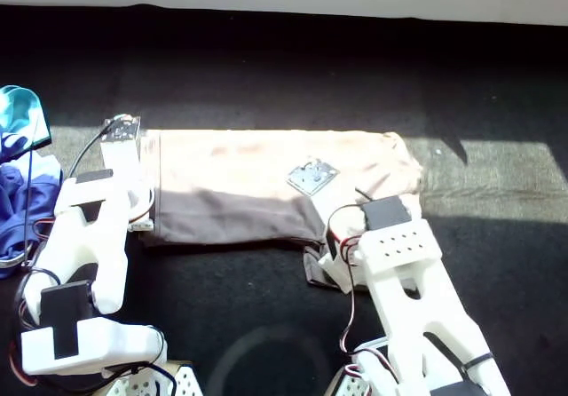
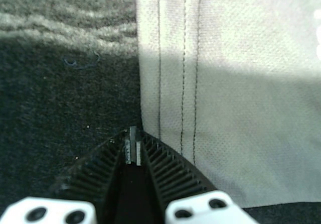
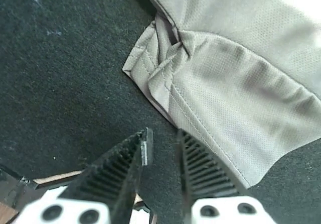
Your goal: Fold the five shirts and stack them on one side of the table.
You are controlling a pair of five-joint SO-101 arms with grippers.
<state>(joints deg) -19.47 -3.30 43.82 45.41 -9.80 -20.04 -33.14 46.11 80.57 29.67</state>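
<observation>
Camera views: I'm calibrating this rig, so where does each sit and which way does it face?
High view: fixed above the table, looking down on the beige shirt; left arm and right arm show.
Left wrist view: on the left wrist, looking past the shut left tool at the shirt's stitched hem.
Right wrist view: on the right wrist, looking past the open right tool at a bunched sleeve.
Shared: all three show the shirt.

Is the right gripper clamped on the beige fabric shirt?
No, the right gripper is open over the black table cover, beside the beige fabric shirt.
</observation>
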